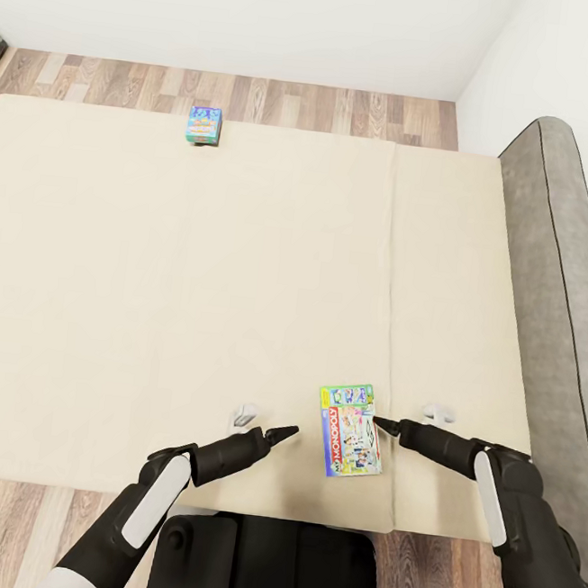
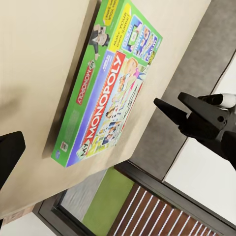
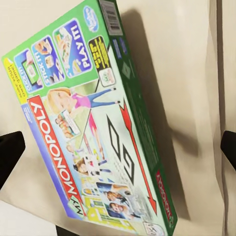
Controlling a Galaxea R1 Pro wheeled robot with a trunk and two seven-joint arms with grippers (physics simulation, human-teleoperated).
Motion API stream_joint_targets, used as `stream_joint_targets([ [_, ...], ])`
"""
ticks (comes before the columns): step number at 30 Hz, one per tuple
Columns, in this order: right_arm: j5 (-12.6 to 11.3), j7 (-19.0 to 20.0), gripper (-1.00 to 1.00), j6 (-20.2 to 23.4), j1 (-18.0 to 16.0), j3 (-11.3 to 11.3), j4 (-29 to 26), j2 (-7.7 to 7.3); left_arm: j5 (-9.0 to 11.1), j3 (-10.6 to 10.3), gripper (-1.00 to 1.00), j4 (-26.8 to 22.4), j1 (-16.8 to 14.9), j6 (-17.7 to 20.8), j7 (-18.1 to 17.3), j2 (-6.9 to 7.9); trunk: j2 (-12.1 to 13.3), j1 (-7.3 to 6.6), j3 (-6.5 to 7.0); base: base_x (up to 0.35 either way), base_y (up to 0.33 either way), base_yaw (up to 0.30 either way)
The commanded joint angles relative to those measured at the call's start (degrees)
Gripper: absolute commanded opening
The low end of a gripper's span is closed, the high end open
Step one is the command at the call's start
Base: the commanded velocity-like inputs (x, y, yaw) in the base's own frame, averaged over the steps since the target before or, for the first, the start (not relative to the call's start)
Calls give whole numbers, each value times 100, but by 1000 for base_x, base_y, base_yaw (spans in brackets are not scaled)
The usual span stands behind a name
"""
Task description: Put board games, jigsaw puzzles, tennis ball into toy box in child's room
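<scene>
The green-white-red Monopoly board game (image 1: 350,429) lies flat on the cream bed (image 1: 194,302), near its front edge. My left gripper (image 1: 285,433) hovers a short way to its left and looks open; the left wrist view shows the box (image 2: 105,83) ahead and one dark finger (image 2: 10,152) at the frame's edge. My right gripper (image 1: 388,425) is open, with its tip at the box's right edge. In the right wrist view the box (image 3: 93,132) lies between the spread fingers (image 3: 10,155). A smaller blue board game (image 1: 204,125) lies at the bed's far edge.
A grey padded headboard (image 1: 559,268) runs along the bed's right side. Wooden floor (image 1: 287,103) and a white wall lie beyond the bed. A seam (image 1: 390,295) runs down the mattress. My dark base (image 1: 265,567) stands against the front edge.
</scene>
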Motion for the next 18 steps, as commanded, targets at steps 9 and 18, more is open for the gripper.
stream_joint_targets([
  [9, -45, -14, 100, 45, -2, 4, 2, 4, 30, 5, 100, -1, -3, 38, 2, -2, -4, 2, -3, 0, 0, 0],
  [18, -40, -125, 100, 45, -3, 10, 17, 5, 30, 5, 100, -1, 1, 38, 2, -2, -4, 2, -3, 0, 0, 0],
])
